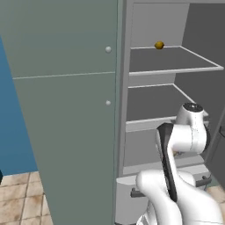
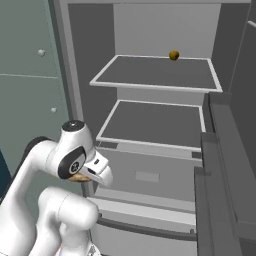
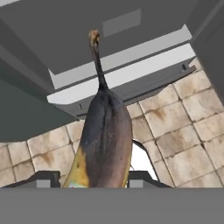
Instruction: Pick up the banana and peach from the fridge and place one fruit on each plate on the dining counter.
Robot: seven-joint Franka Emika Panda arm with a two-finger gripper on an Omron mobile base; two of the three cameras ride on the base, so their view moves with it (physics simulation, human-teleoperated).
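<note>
**Banana pinched in gripper, arm in front of open fridge**

Left base view: you're facing the open fridge point(image 1: 176, 79), its grey-green outer wall at 9 o'clock. Two dark white-edged shelves, upper shelf point(image 1: 173, 59) and lower shelf point(image 1: 160, 103). A small olive-yellow ball point(image 1: 159, 45) sits at the back edge of the upper shelf, around 1 o'clock. The white arm point(image 1: 184, 149) rises at 5 o'clock and covers the bottom drawer area. Tiled floor point(image 1: 22, 197) at 7 o'clock.

Right base view: same fridge from the other side. Ball point(image 2: 173, 55) at 12 o'clock on the upper shelf's back edge. The arm's wrist point(image 2: 75, 155) is at 8 o'clock, with a sliver of yellow-brown just under it. The fridge door point(image 2: 225, 175) stands open at 4 o'clock. The drawer with its dark bar handle point(image 2: 145, 227) is at 6 o'clock.

Hand view: the gripper point(image 3: 89, 179) at 6 o'clock has its fingers closed against the banana point(image 3: 105, 140), one on each side. The banana is dark, browned, yellow at its lower left edge, with its stem pointing to 12 o'clock. Behind it you see the fridge drawer front point(image 3: 131, 65) and the floor tiles.
</note>
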